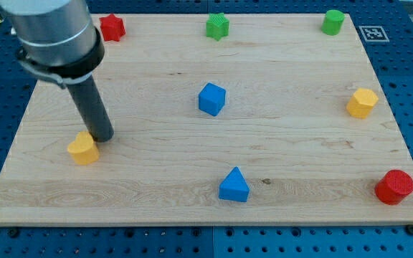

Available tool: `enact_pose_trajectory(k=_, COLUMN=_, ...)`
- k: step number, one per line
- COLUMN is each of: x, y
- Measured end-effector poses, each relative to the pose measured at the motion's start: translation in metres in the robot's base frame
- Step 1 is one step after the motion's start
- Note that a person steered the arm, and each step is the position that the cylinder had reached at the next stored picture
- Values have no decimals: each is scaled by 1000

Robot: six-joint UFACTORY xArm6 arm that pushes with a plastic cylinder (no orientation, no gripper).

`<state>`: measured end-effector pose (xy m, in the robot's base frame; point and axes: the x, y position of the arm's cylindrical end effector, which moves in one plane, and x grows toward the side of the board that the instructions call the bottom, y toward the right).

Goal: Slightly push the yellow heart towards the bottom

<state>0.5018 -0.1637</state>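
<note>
Camera view: my tip (102, 137) touching yellow heart (83, 149); blue cube (211, 99) well apart.

The arm (49, 36) runs off the top edge at about eleven o'clock, so everything above its grey collar is out of sight. Its rod covers a strip of the wooden board (192, 172) behind it, and its body hides the board's far left corner. My tip (102, 138) sits right against the yellow heart (83, 148), at the block's one o'clock side; whether they truly touch is hard to tell. The red star (112, 27) is just to the right of the arm's body. The marker tag (373, 33) at two o'clock is too small to read.
</note>
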Motion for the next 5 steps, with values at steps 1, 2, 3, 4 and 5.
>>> enact_pose_trajectory(k=1, x=1, y=0)
enact_pose_trajectory(k=2, x=0, y=0)
enact_pose_trajectory(k=3, x=-18, y=0)
enact_pose_trajectory(k=4, x=-21, y=-2)
enact_pose_trajectory(k=5, x=-8, y=-2)
